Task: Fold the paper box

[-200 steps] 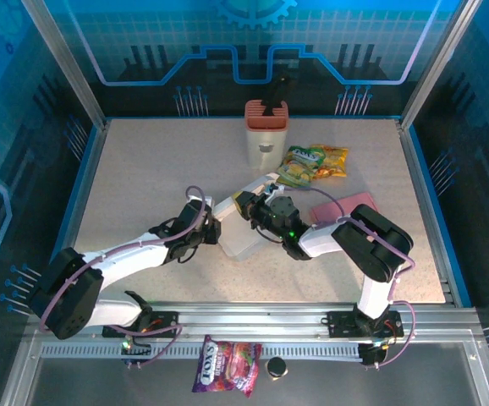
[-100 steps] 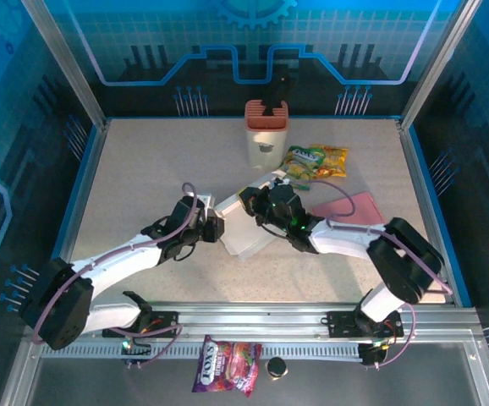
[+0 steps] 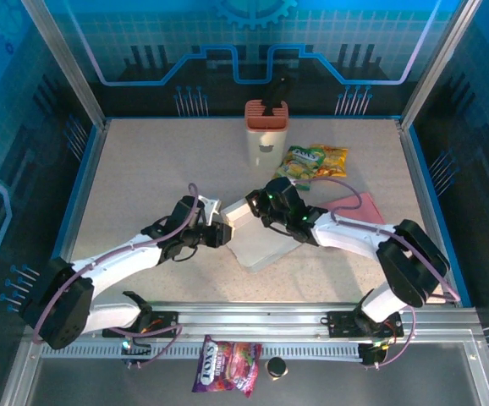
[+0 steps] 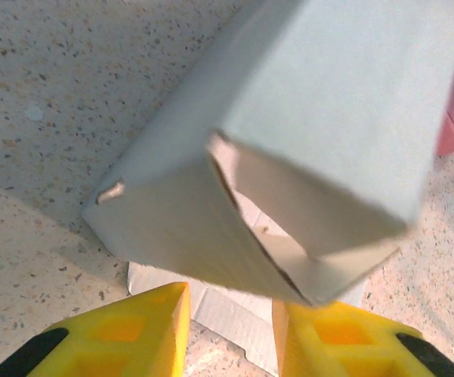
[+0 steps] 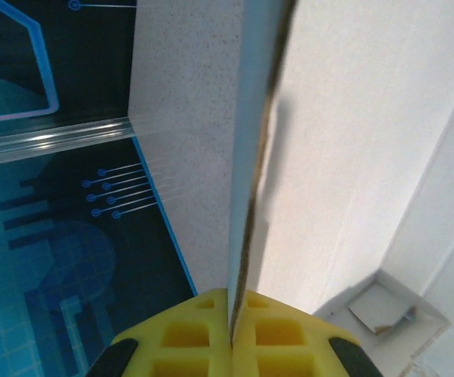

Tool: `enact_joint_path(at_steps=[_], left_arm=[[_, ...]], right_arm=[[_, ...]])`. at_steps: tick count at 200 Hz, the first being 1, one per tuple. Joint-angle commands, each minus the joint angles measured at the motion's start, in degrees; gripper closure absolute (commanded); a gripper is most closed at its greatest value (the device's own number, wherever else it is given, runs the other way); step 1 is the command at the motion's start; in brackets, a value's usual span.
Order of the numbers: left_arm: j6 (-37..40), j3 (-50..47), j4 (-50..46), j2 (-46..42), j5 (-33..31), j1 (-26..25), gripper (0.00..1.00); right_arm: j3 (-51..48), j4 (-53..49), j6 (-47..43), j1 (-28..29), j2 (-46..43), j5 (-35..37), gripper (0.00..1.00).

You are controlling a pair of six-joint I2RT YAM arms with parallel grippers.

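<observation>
The right gripper (image 5: 230,302) is clamped on a paper box (image 4: 321,110) panel; the left gripper (image 4: 231,306) stands parted, the box just ahead of it.

Our right gripper (image 5: 231,294) pinches a wall of the box (image 3: 261,245) while our left gripper (image 4: 228,298) stands parted beside its corner.
</observation>
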Motion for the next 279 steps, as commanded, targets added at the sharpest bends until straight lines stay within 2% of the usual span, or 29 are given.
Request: enact_joint_path(at_steps=[1, 57, 126, 172, 225, 279], left_arm=[[1.9, 1.5, 0.7, 1.6, 2.3, 0.3, 0.66], [2.4, 0.8, -0.4, 1.5, -3.7, 0.4, 0.7], [3.2, 2.5, 0.8, 3.7, -5.5, 0.6, 0.76], [2.3, 4.0, 2.5, 6.4, -5.7, 0.6, 0.76], [0.6, 4.2, 3.0, 7.1, -9.1, 0.6, 0.73], [0.2, 3.4, 3.4, 6.8, -9.7, 0.6, 0.73]], right_arm=[[0.3, 4.8, -2.4, -1.2, 2.9, -0.2, 1.0], [-3.5, 12.8, -3.0, -1.7, 4.0, -1.1, 1.0], [-4.2, 14.3, -3.1, -1.6, 4.7, -2.0, 1.0], [-4.7, 16.5, -3.0, -1.4, 5.7, -1.7, 1.0], [-7.5, 23.9, -4.1, -0.4, 7.3, 0.3, 1.0], [-11.4, 36.2, -6.0, 0.0, 11.1, 1.3, 1.0]])
